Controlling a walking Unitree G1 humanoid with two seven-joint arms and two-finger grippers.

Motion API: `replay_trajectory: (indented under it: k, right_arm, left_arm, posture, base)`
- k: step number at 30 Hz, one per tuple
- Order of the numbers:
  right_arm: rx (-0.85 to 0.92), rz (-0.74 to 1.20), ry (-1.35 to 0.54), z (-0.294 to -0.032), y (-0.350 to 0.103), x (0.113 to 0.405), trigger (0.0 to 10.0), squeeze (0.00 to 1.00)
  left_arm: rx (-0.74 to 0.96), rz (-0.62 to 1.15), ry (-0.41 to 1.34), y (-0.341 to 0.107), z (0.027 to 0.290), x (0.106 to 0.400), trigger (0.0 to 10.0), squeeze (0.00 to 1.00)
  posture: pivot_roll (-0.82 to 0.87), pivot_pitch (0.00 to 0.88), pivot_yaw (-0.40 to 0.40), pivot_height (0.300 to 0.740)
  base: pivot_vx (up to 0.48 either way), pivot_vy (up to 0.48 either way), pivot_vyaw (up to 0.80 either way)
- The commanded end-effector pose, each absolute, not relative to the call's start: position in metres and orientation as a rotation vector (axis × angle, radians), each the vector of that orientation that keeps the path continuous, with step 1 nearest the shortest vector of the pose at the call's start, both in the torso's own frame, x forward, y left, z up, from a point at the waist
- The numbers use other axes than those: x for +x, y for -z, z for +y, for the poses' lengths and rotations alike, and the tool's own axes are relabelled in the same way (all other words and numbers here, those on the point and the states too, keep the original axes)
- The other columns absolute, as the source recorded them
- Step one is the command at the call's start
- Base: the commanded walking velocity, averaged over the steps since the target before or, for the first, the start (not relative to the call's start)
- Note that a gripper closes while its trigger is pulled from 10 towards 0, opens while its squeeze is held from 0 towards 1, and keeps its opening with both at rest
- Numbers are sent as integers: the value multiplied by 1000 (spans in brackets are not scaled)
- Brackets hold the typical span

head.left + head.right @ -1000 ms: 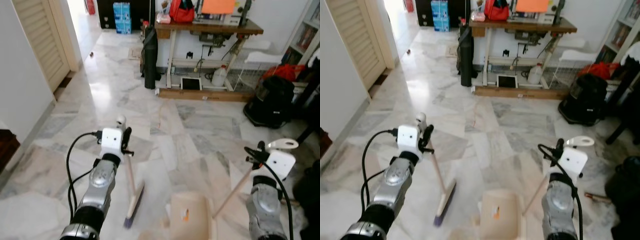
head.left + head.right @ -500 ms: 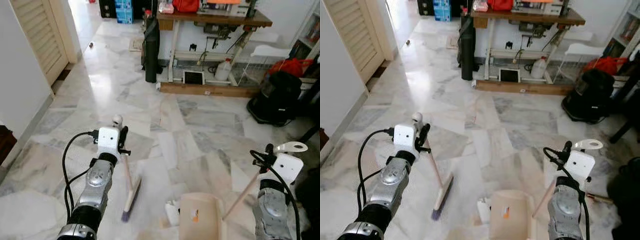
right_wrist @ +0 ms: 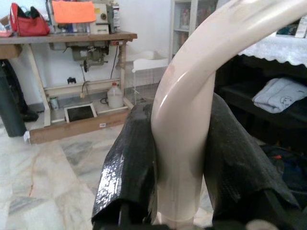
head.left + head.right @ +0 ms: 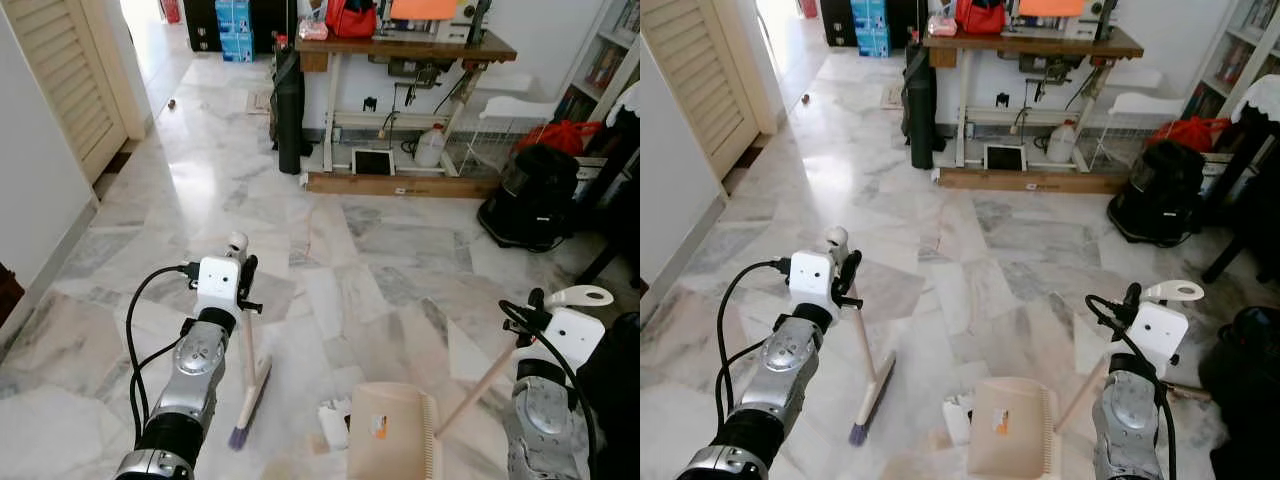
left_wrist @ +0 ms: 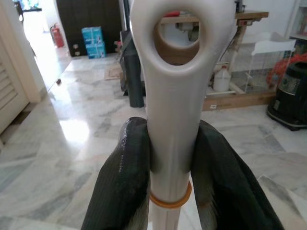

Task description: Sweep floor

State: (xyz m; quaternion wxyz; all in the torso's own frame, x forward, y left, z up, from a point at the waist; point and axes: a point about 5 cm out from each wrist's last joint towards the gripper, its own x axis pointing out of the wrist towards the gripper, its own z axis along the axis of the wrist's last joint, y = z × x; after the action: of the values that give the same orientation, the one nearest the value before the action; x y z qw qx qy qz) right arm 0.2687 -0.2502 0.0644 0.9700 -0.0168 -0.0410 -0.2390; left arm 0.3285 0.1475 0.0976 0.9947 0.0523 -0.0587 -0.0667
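- Left hand (image 5: 168, 167): both black fingers (image 5: 122, 182) closed tight on the white grip of the broom (image 4: 248, 375), just below its hanging loop; the broom's head rests on the marble floor (image 4: 380, 250).
- Right hand (image 3: 180, 163): fingers clamped on the cream handle of the dustpan (image 4: 392, 443), which sits on the floor in front of the robot, between the two arms.
- White scrap of litter (image 4: 333, 421): lies touching the dustpan's left edge, a clear gap to the right of the broom head.
- Small orange label (image 4: 379, 432) on the dustpan: writing too small to read.
- Desk (image 4: 410, 47): stands at the far wall, bearing a red bag (image 4: 350, 18).
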Motion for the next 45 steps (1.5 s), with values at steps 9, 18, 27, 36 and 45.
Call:
replay_trajectory:
  k: [9,18,27,36,45]
  right_arm:
    - [-46,-124,481,-253,-74,270,10000,0]
    - [-62,-118,478,-255,-74,268,10000,0]
    - [-78,-117,466,-254,-74,267,10000,0]
    - [-161,-120,458,-260,-76,259,10000,0]
    - [-224,-89,533,-273,-68,245,10000,0]
  left_arm:
    - [105,-162,139,-107,145,331,10000,0]
    - [111,-158,139,-106,145,331,10000,0]
    - [101,-159,140,-106,144,330,10000,0]
    - [101,-148,149,-103,144,328,10000,0]
    - [104,-137,178,-100,143,327,10000,0]
  posture:
    - [149,14,-48,740]
    - [147,15,-52,740]
    - [142,17,-54,740]
    - [129,21,-58,740]
    - [126,6,-39,740]
  base:
    - [0,-57,0]
    - [0,0,0]
    - [0,0,0]
    - [0,0,0]
    - [0,0,0]
